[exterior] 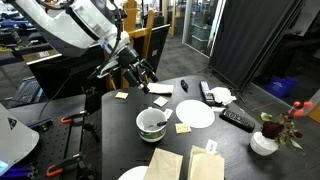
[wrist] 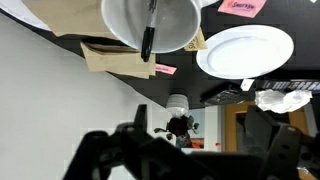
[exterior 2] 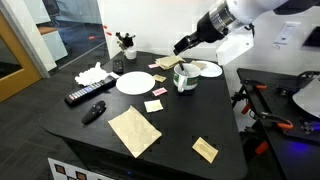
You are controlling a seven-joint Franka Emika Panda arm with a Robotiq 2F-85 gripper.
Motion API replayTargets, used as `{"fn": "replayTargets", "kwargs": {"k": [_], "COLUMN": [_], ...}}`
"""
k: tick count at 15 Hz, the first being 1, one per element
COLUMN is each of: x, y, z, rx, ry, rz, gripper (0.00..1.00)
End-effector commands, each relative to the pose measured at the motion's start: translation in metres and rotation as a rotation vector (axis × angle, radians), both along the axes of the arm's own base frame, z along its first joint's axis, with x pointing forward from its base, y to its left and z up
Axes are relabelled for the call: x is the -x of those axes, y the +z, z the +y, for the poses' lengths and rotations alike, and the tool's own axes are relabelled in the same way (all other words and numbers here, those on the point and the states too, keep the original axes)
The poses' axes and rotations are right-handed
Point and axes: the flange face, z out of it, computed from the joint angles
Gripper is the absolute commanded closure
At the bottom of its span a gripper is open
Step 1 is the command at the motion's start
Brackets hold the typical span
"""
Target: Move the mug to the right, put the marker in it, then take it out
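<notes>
On the black table (exterior: 118, 130), your wide white mug with the dark green band (exterior: 152, 124) stands upright near a flat white plate (exterior: 196, 114). The slim dark marker (wrist: 148, 30) leans inside the mug. Your tool (exterior: 145, 78) hangs clear of both, jaws spread wide, gripping nothing.

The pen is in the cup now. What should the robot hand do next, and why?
Probably move the open gripper up and away from the mug, leaving the marker inside it. The marker leans inside the mug, the gripper hangs above holding nothing, and putting the marker in is already done.
</notes>
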Motion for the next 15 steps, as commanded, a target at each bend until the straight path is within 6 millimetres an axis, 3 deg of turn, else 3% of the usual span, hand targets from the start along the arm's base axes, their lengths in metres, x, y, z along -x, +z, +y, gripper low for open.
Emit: {"fn": "replayTargets", "kwargs": {"k": [1,5,13,15], "x": [0.015,0.024,0.032,0.028], "y": [0.025,0.031,0.015,0.014], "z": [-0.001,-0.007,-0.026,-0.023], "rx": [-0.062,-0.138,-0.232,-0.206], "ry": [0.051,0.035,-0.067,-0.081], "rz": [0.031,0.097,0.217,0.209], "gripper": [0.00,0.00,0.00,0.00]}}
